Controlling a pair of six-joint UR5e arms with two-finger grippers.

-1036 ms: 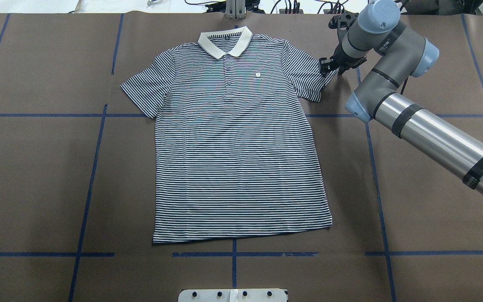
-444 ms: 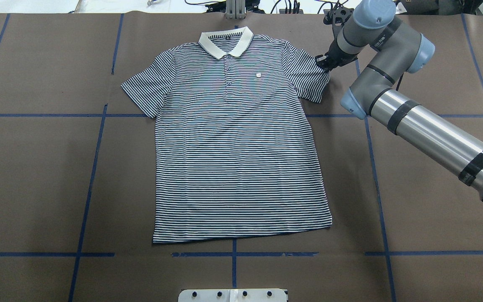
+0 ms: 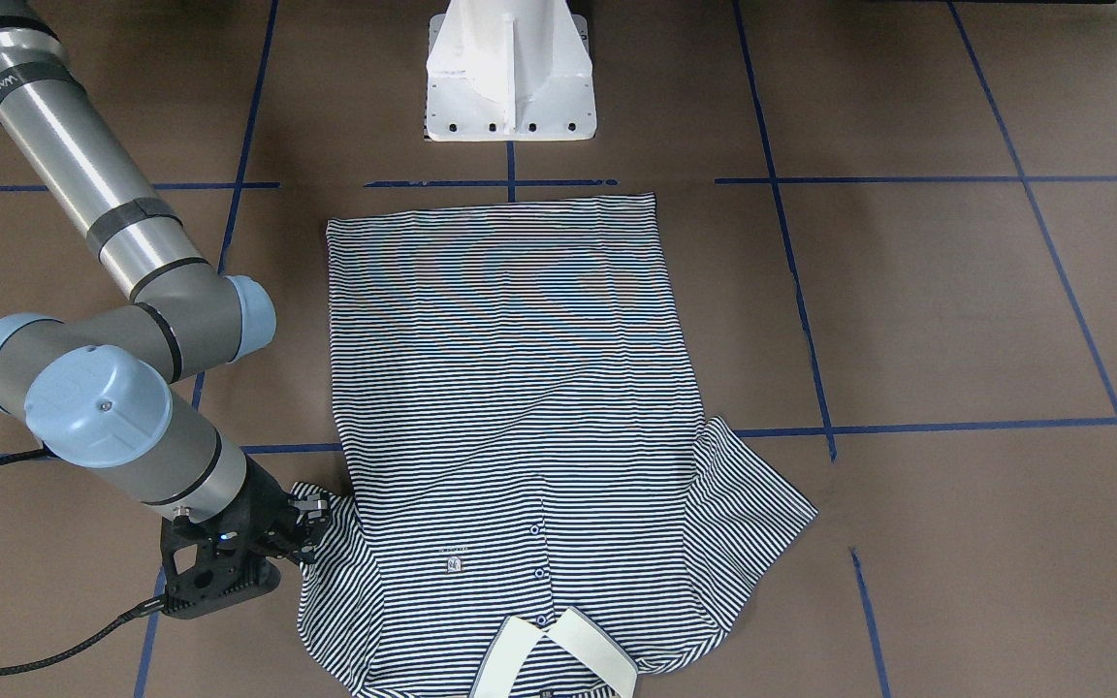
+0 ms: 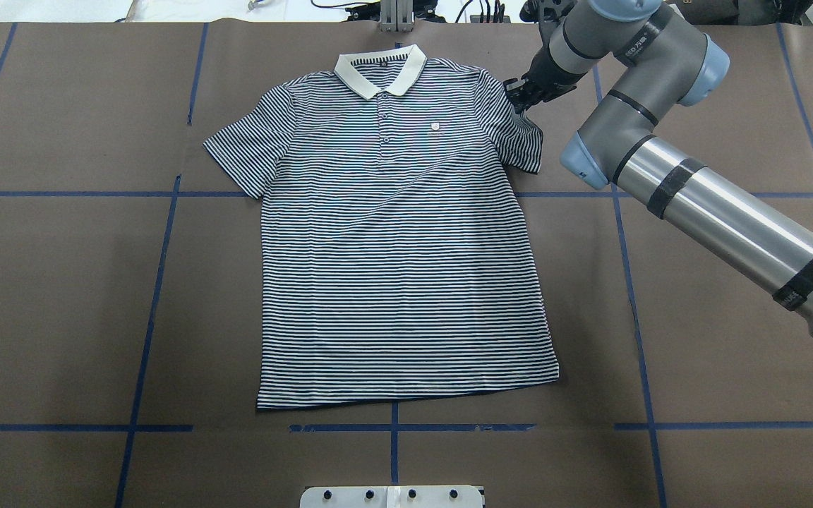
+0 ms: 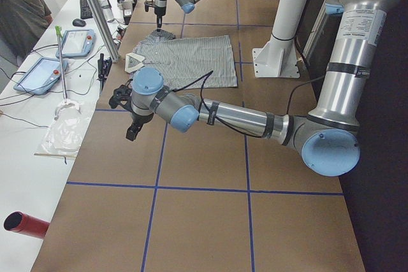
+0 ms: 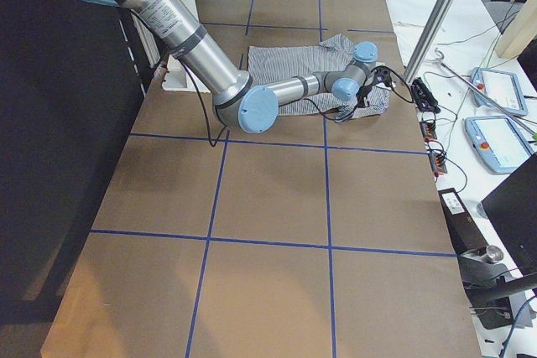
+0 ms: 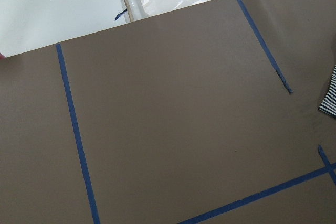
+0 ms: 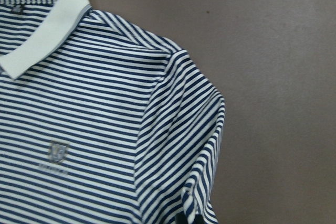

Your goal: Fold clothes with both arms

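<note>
One polo shirt lying flat | right gripper apparently pinching its sleeve | left gripper state unclear

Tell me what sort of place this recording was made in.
Most likely a robotics lab workcell: a paper-covered table gridded with blue tape, with a polo shirt on it, a left arm and right arm reaching over it, and a side bench holding teach pendants.

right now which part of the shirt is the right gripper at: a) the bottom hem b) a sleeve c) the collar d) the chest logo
B: the right gripper sits on the outer edge of one sleeve of the shirt, and the cloth bunches up there.
</note>
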